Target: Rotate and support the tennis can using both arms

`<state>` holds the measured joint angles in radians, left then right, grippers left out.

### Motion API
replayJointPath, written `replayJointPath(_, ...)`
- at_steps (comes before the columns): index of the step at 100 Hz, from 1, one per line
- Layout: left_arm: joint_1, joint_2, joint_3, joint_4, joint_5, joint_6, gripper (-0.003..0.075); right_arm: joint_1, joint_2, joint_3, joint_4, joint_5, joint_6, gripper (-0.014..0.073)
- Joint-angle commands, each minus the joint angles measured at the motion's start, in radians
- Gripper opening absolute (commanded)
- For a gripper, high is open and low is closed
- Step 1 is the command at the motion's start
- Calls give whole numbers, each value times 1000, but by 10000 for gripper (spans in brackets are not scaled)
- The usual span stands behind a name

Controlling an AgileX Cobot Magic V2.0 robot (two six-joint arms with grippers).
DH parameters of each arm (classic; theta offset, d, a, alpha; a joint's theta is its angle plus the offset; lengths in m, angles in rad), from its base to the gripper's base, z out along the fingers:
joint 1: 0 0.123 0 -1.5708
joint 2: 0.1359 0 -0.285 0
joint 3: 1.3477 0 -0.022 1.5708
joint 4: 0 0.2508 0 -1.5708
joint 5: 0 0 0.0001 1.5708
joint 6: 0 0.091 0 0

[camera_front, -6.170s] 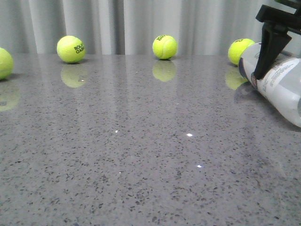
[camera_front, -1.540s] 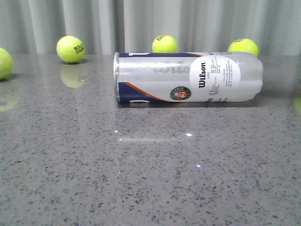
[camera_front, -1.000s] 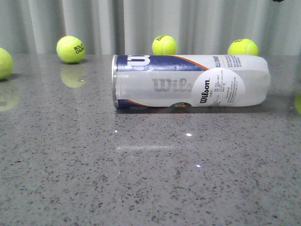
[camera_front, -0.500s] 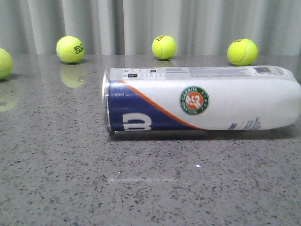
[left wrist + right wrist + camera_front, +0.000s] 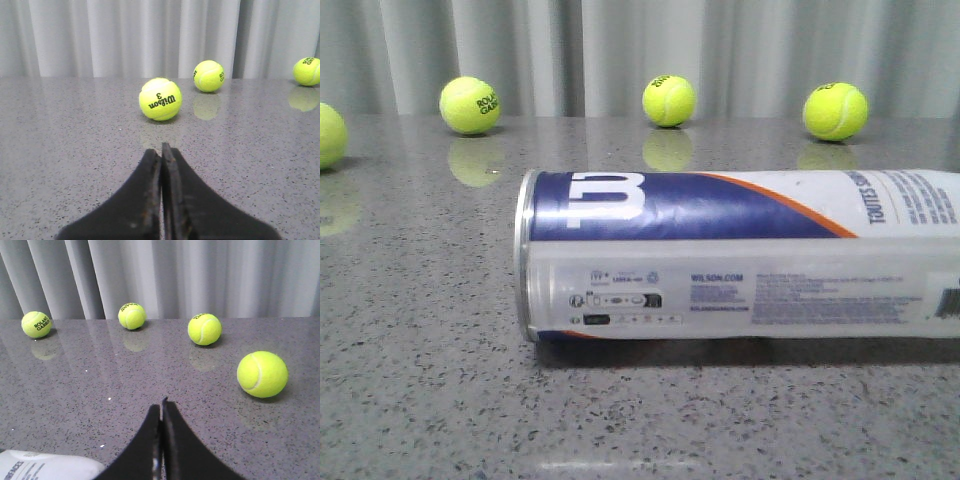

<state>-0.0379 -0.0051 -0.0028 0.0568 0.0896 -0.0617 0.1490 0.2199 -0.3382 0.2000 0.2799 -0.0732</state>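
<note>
The tennis can lies sideways, silver rim leftward; the front view shows its end. Both jaws closed, empty.

A: What can be read on the tennis can?
B: A large white "W" on the navy band, "WILSON.COM" in small blue print, "TOUTES S" cut off by the can's curve — the rest is too small.
A: And the balls?
B: One ball says "Wilson 3"; another and a third say "ROLAND GARROS".
</note>
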Motion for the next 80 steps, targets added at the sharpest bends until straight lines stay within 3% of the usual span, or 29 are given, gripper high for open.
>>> replayJointPath(1, 1, -37, 42, -2, -83, -3, -21, -5, 4, -23, -8, -77, -2, -57)
replayJointPath(29, 1, -28, -91, -2, -7, -3, -21, -5, 4, -23, -8, -77, -2, -57)
replayJointPath(51, 1, 79, -279, -11, 214, -3, -21, -5, 4, -23, -8, -74, -2, -57)
replayJointPath(80, 1, 369, -533, -18, 520, -3, -21, -5, 4, -23, -8, -74, -2, -57)
